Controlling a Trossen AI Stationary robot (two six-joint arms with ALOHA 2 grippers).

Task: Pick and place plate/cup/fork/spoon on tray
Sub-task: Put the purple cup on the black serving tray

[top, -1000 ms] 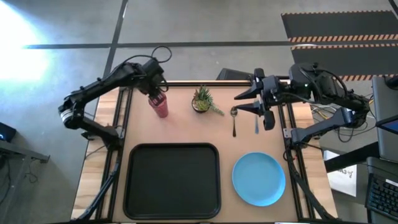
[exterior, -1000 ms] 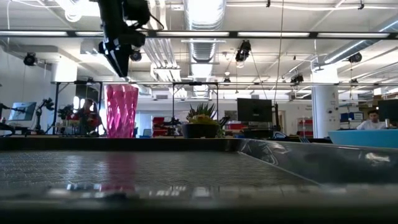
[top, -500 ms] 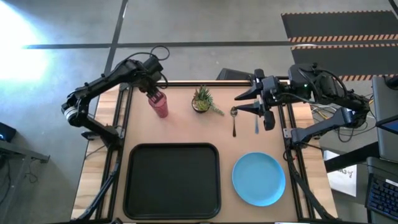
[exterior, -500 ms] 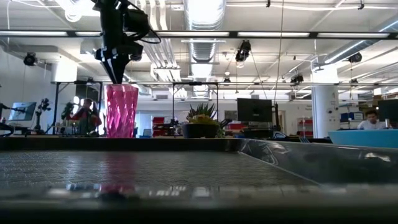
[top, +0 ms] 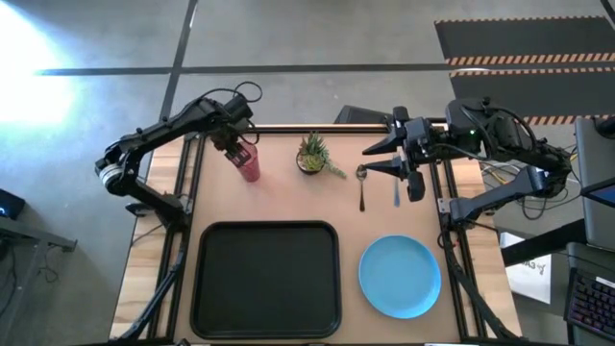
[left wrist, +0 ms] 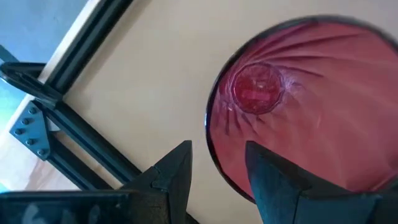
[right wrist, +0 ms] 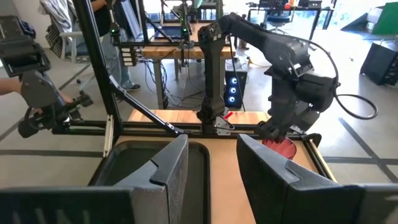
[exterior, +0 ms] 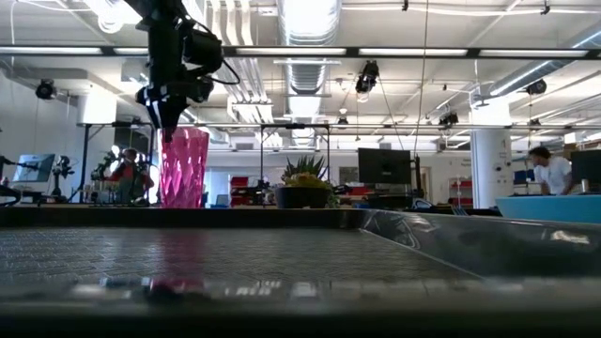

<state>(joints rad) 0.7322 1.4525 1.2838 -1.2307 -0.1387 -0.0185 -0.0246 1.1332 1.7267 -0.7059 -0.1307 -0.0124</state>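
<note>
The left end effector [top: 236,151] sits directly above the upright cup [top: 249,165] at the bench's [top: 279,197] far left, fingers [left wrist: 176,174] parted astride its rim (one inside, one outside), gripping nothing; the right end effector [top: 384,159] waits well apart.

In the left wrist view the cup [left wrist: 311,106] runs off the right and lower edges, so only part of its rim shows. In the low view the plate [exterior: 549,208] is cut by the right edge, and the left hand [exterior: 167,120] hides part of the cup's rim. The fork [top: 396,191] is too small in the high view to make out its tines.
</note>
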